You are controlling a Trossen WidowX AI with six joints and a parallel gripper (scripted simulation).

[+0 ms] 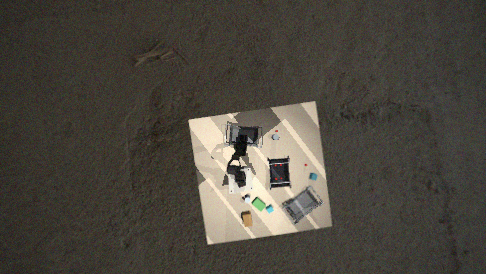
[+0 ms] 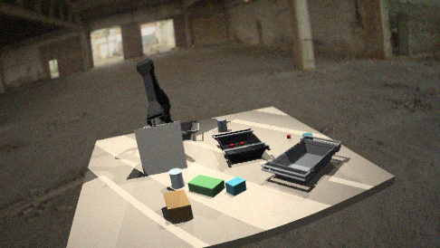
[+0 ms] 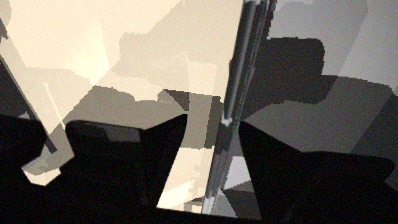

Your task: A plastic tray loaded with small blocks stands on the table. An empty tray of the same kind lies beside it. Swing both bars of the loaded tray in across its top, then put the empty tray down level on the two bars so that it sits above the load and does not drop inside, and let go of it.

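The black tray holds several small red blocks. Its two wire bars lie across its top near the two ends. An empty grey tray stands at the back left, with its bars out past its ends. My gripper is partly open over the near side of this tray. Its two fingertips stand apart on either side of the tray's long rim, with gaps visible. In the exterior view the fingertips are hidden. Another empty grey tray stands at the front right.
A grey panel stands before the arm's base. A green block, a blue block, an orange block and a grey cylinder are in front. Another cylinder stands behind the black tray.
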